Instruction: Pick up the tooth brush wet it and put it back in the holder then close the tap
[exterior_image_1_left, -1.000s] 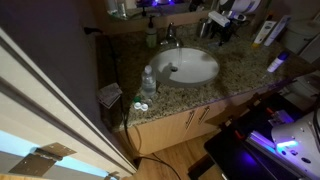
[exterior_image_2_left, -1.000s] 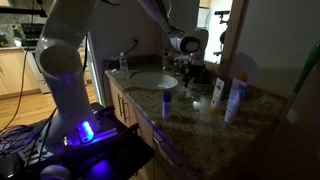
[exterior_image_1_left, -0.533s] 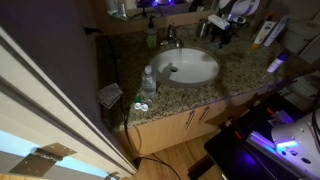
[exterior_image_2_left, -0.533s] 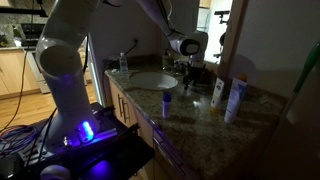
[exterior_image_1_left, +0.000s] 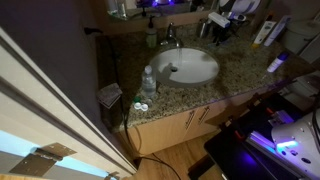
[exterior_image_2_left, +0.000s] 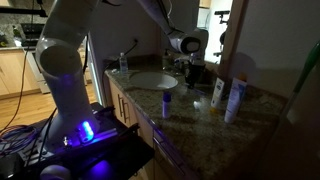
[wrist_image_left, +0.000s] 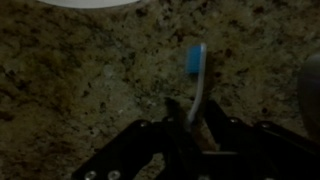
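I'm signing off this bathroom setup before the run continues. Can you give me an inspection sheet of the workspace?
surface: speckled granite counter with white oval basin
job's things: toothbrush, blue head, handle inside the pincer; tap behind the basin; holder not made out
clutter: soap bottle, clear water bottle, two white bottles
pincer: jaws close on both sides of the handle; grip cannot be confirmed
cables: loose bundle low in an exterior view
surroundings: wooden cabinets under the counter
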